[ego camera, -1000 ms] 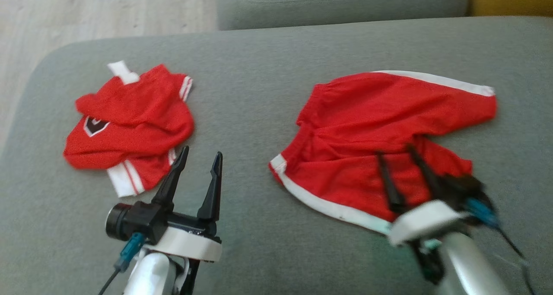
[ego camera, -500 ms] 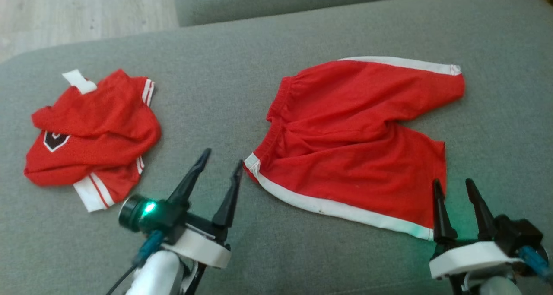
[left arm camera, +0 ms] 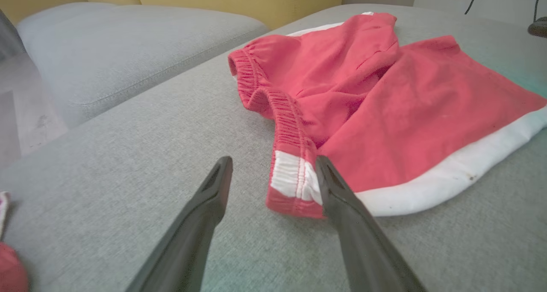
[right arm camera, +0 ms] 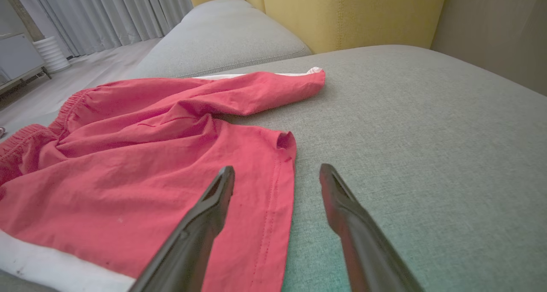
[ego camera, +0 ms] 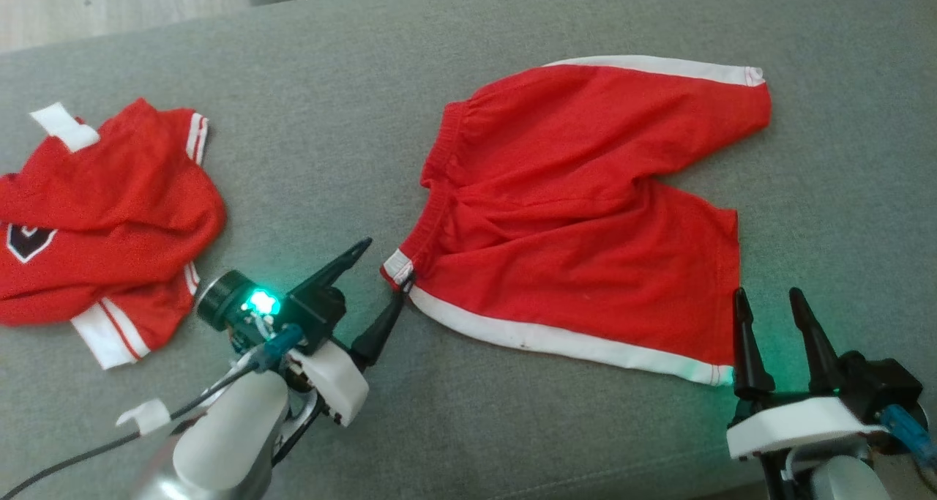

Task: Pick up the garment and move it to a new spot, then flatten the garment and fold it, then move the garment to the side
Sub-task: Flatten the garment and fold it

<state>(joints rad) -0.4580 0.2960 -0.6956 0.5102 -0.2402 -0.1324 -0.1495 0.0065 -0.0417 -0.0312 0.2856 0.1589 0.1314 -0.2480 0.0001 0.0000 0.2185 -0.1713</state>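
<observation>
1. Left gripper: jaws spread fully, nothing held. Poised at the near waistband corner of the red shorts. In the left wrist view, white-banded corner between the two fingers, hard against the right-hand one. Touching the cloth or just above it: cannot tell.
2. Right gripper: likewise wide open and empty. Set at the hem corner of the near leg. In the right wrist view, one finger over red cloth, the other over bare cushion, hem edge between them. Contact with the fabric unclear.
3. Shorts spread on the grey couch cushion, waistband toward the left gripper, leg hems toward the right one, white stripe along the near and far edges. Wrinkled around the crotch; part of the far leg tucked under folds and hidden.
4. Tiny dark specks on the near white stripe, too small to identify.
5. Well apart to the left, a crumpled red jersey with white trim, cut off by the head view's edge. Dark crest on it only partly seen.
6. Green light glowing on the left wrist; greenish tinge on the cushion by the right gripper. Both forearms cut off at the bottom edge.
7. Beyond the cushion: pale floor, yellow backrest, grey curtains.
</observation>
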